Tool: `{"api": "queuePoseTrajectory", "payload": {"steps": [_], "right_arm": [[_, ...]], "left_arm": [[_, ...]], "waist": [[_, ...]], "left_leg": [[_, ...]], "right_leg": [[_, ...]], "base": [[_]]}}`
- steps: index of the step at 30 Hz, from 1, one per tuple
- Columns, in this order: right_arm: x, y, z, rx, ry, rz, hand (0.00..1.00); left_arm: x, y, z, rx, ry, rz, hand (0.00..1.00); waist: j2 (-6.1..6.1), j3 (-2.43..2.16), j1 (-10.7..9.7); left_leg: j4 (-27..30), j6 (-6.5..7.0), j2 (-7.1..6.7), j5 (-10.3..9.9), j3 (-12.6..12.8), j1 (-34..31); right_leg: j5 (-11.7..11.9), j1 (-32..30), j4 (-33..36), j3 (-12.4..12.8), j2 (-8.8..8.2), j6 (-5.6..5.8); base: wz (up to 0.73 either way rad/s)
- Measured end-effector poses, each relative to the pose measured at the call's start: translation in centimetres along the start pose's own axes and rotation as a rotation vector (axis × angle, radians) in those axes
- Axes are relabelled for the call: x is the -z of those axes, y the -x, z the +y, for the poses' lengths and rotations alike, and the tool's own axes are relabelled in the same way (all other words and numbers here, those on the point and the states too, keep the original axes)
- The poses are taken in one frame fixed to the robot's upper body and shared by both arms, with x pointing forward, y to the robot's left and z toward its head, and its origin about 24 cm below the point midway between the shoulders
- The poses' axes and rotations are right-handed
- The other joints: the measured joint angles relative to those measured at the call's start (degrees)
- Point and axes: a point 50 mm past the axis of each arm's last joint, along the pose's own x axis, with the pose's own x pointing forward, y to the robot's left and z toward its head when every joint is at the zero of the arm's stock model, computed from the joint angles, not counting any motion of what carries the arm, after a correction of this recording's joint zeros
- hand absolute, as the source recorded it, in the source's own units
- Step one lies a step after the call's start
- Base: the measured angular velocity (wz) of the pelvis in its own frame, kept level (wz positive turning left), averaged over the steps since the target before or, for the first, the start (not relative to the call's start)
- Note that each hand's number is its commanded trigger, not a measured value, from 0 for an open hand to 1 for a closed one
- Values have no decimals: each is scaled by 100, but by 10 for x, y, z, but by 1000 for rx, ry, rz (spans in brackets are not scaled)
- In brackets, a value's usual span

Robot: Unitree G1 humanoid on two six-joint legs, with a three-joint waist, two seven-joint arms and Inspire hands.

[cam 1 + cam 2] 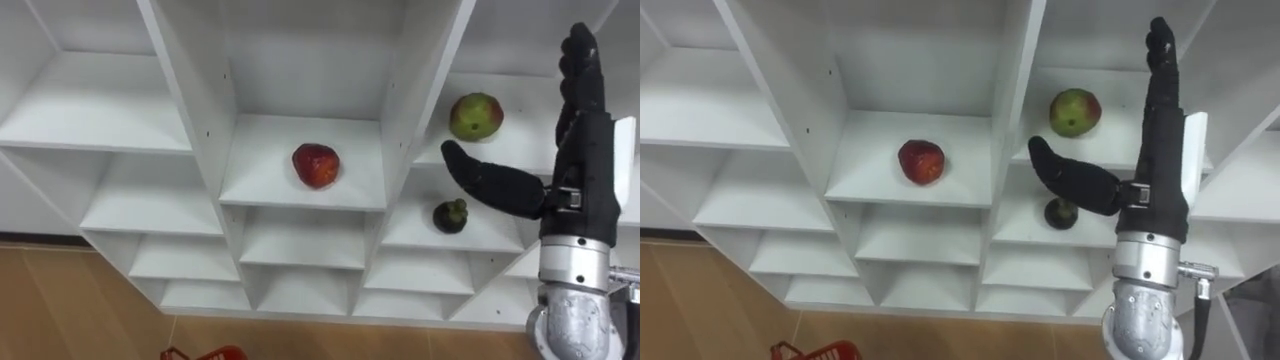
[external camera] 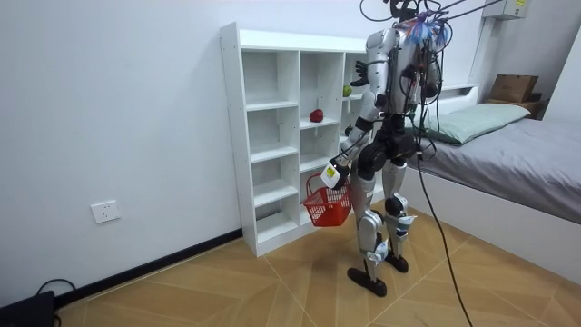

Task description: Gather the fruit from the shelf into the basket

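Green mango (image 1: 476, 116) sits on the white closet's (image 1: 195, 100) shelf, near the right hand (image 1: 583, 165), fingers wide apart. A clumsy reach may knock it off. The left hand (image 2: 332, 174) grips the red basket (image 2: 327, 204).

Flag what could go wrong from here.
1. The open right hand is raised beside the mango, not around it; a nudge could roll it off the shelf.
2. Its thumb shows just above the dark fruit and might knock it.
3. The basket hangs low from the left hand, so a released fruit could miss it.
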Motion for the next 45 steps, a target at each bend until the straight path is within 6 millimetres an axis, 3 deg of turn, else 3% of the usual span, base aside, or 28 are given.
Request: {"api": "queuePoseTrajectory", "payload": {"steps": [10, 27, 38, 45], "right_arm": [[4, -26, -24, 112, 22, -19, 0], [21, -27, -29, 139, 4, 90, 0], [22, -27, -29, 135, -5, 96, 0], [35, -30, -26, 104, 15, 151, 0]], "left_arm": [[-1, 1, 2, 9, 8, -7, 100], [-3, 1, 4, 29, 18, -9, 100], [-4, 2, 4, 34, 23, -17, 100], [-5, 1, 4, 34, 26, -20, 100]], "waist": [[2, 26, 18], [-67, -10, 31], [-81, -2, 31], [-82, 8, 75]], "left_leg": [[-2, 0, -3, 0, 4, -19], [54, 1, -11, 2, -71, -39], [84, 2, -21, 2, -122, -65], [83, 2, -22, 2, -181, -45]], "right_leg": [[-1, -1, -12, 17, 1, 1], [-1, 7, 7, -132, -30, 1], [-1, 8, -6, -145, -37, 1], [-1, 41, 4, -200, -43, 2]], "base": [[0], [2], [0], [3]]}}
